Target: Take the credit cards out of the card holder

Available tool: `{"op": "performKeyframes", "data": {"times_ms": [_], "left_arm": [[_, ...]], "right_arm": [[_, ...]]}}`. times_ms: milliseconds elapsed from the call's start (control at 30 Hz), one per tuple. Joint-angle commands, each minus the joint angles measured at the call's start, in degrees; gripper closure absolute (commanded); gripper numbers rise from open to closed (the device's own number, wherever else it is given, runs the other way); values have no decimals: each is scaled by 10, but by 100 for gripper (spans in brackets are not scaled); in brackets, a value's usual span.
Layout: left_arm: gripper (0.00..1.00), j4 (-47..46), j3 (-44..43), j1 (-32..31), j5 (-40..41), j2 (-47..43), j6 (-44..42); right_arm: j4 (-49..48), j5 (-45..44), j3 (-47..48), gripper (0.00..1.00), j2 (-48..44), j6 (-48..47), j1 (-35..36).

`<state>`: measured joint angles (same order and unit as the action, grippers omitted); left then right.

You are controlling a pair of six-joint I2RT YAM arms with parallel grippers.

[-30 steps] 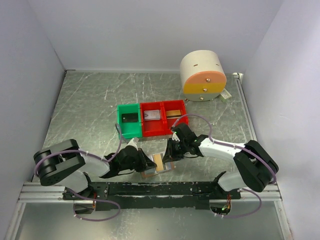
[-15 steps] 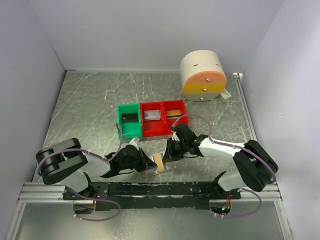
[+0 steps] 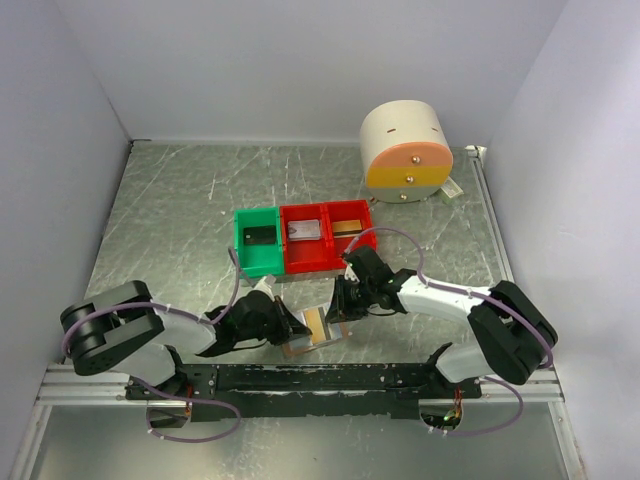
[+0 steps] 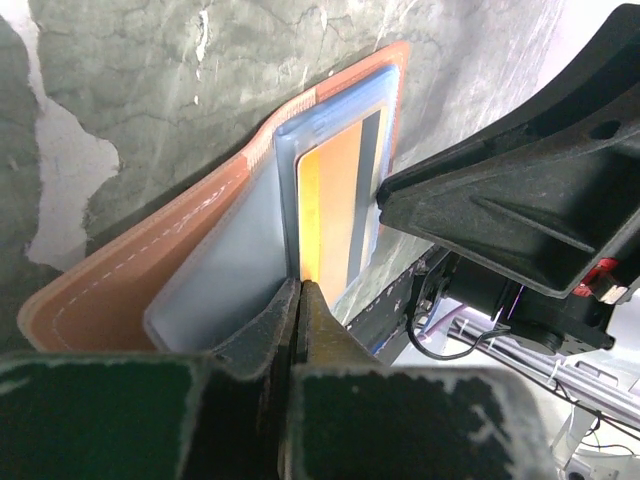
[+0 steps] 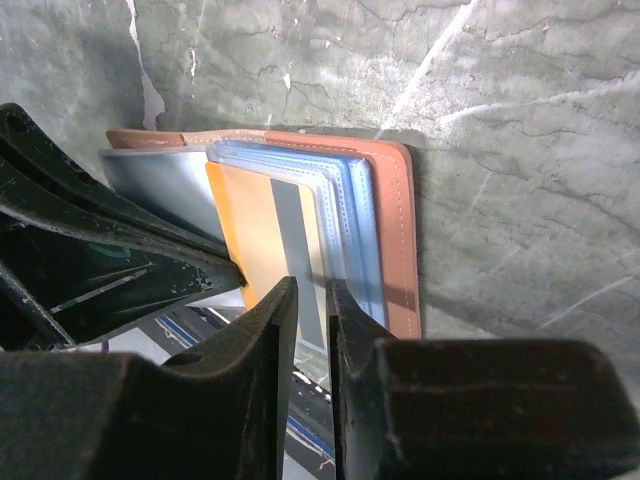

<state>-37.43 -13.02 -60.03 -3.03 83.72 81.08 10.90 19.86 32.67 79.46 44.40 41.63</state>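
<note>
Since a second ago the left arm's elbow has swung outward to its own side, and the left gripper (image 4: 300, 294) has drawn shut – its jaws now meet tip to tip at the near edge of the pale lining, though whether they nip the lining or the card beside it I cannot tell. The card holder (image 5: 396, 232) lies open on the table (image 3: 180, 220), tan leather down and blue-grey sleeves up. It sits at the near edge just ahead of the arms' bases, between the two grippers, with its spread running roughly left to right. A gold-orange card (image 5: 250, 235) with a grey stripe is tucked in the sleeves, its long axis across the holder's spread, pointing from far to near with a slight tilt. The right gripper (image 5: 310, 325) stands over the card's end with its jaws a narrow slit apart – the card and the clear sleeve edges show in the slit, not visibly squeezed. Farther back three bins stand in a row, touching. The green bin (image 3: 258, 264) holds a dark card (image 3: 258, 236), the middle red bin (image 3: 305, 264) a silver-grey card (image 3: 305, 229), and the right red bin (image 3: 369, 222) a gold-brown card (image 3: 347, 226). A cream cylinder (image 3: 402, 132) with an orange band rests near the back wall, close behind the right red bin.
</note>
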Motion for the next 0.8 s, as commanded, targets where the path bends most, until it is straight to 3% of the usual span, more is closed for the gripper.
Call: {"op": "performKeyframes", "data": {"times_ms": [0,400,567,767], "left_arm": [[93,44,2,3,15,-20,-3],[93,105,0,2,27,-56,-7],[93,115,-6,3,28,-60,-9],[93,111,-13,3,26,-57,-13]], "right_arm": [[32,-44,-16,81,13,-11,-2],[35,-42,-7,81,12,-12,-1],[28,-47,5,81,-38,-9,-2],[-20,20,16,79,-45,-4,1]]}}
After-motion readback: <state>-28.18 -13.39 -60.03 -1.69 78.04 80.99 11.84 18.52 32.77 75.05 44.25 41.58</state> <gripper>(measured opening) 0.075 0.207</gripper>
